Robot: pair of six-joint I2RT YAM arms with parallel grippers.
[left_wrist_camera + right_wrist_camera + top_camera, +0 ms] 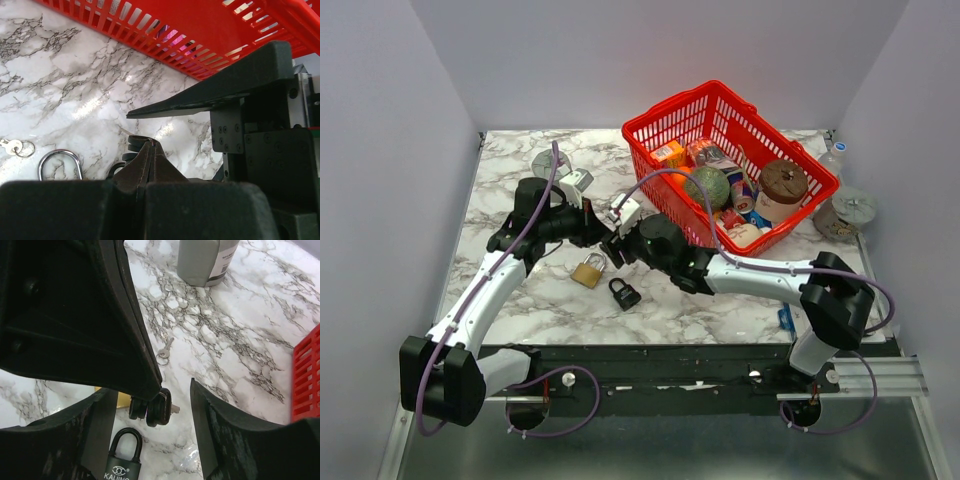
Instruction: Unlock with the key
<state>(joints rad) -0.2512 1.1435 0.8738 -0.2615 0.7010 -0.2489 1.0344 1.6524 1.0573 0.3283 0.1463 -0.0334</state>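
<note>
My left gripper [596, 233] is shut on the key [160, 407], held well above the marble. The key has a black plastic head bunched with others like it, and a short silver blade pokes out to the right. From the left wrist, the shut fingertips [148, 146] hide most of the key [134, 144]. My right gripper [150, 390] is open, one finger on each side of the held key and touching nothing. Below lie the black padlock [123, 460] [624, 293] and the brass padlock [587, 271], whose shackle [60, 159] shows.
A plain silver key on a ring [165, 351] [13, 146] lies loose on the marble table [520, 300]. A red basket [650, 135] full of groceries stands at the back right. A grey canister [205, 260] is behind, and a disc spool [848, 212] at the far right.
</note>
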